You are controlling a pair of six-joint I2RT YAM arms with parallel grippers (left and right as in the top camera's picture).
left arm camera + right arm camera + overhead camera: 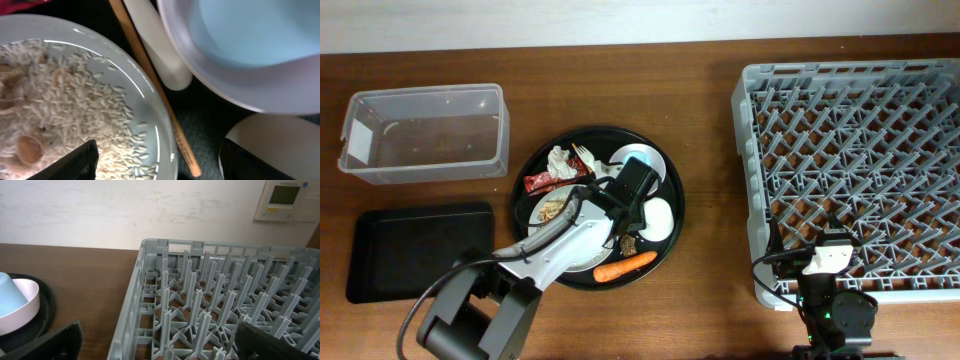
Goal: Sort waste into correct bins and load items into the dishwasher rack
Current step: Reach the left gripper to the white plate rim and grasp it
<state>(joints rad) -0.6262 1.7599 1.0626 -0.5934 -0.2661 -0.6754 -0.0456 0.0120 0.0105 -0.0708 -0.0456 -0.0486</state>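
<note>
My left gripper (625, 198) (157, 167) is open and empty, low over the round black tray. Its fingers straddle the rim of the pale grey plate (160, 125) (542, 205), which holds white rice (75, 95) and beige strips, and a wooden stick (150, 85). The light blue cup (240, 30) (9, 296) sits in the white bowl (225, 87) (25, 310). A white cup (280, 145) (658, 218) and the fork's handle (155, 45) lie close by. A carrot (626, 266), dark lump (628, 243), red wrapper (548, 180) and tissue (560, 160) are on the tray. My right gripper (825, 262) (160, 347) is open at the near left corner of the grey rack (850, 150) (150, 260).
The clear tub (420, 135) stands at the far left, with the shallow black rectangular tray (415, 250) in front of it. The round black tray (675, 200) sits mid-table. Bare wood lies between it and the rack.
</note>
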